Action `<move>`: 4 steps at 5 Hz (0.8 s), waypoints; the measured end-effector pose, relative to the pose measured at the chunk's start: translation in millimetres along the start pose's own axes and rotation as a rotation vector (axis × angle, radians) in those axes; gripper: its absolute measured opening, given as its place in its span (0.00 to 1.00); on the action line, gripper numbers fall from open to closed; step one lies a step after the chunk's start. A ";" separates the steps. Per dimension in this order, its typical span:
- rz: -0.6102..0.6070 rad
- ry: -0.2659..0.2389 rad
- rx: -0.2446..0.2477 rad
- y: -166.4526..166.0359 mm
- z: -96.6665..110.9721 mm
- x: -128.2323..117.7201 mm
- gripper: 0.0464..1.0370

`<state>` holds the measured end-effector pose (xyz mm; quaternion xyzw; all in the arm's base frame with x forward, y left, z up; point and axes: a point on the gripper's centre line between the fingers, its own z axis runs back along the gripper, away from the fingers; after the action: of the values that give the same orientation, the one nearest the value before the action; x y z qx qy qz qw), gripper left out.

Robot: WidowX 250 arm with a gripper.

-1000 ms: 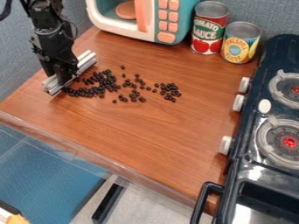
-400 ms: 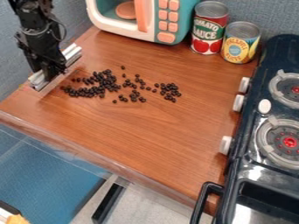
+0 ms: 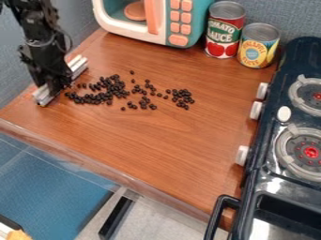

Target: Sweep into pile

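At the upper left of the counter, the black gripper (image 3: 54, 84) hangs down and is shut on a silvery-white bar-shaped sweeper (image 3: 78, 65). The bar lies slantwise at the counter's left side, its lower end close to the left edge. Just right of it, small black beans (image 3: 108, 89) are scattered: a dense curved band nearest the bar, looser ones in the middle, and a small cluster (image 3: 182, 97) at the right end of the spread. The gripper covers the middle of the bar.
A toy microwave (image 3: 160, 18) stands at the back, with a tomato sauce can (image 3: 224, 30) and a pineapple can (image 3: 258, 46) beside it. The toy stove (image 3: 282, 140) lines the right side. The wooden counter (image 3: 169, 154) has its front edge at lower left.
Gripper and bar first moved left, off the beans' left end, then came slightly down and forward. A few beans at the left end shifted slightly; the others stayed put.
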<state>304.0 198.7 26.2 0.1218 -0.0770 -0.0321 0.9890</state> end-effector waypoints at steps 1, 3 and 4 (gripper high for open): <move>-0.006 -0.007 -0.023 -7.7 -1.6 -0.1 0.31; -0.015 -0.042 -0.072 -28.0 2.2 0.8 0.31; -0.017 -0.062 -0.110 -42.8 5.5 6.2 0.31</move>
<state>307.3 155.4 21.9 0.0668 -0.1047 -0.0486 0.9911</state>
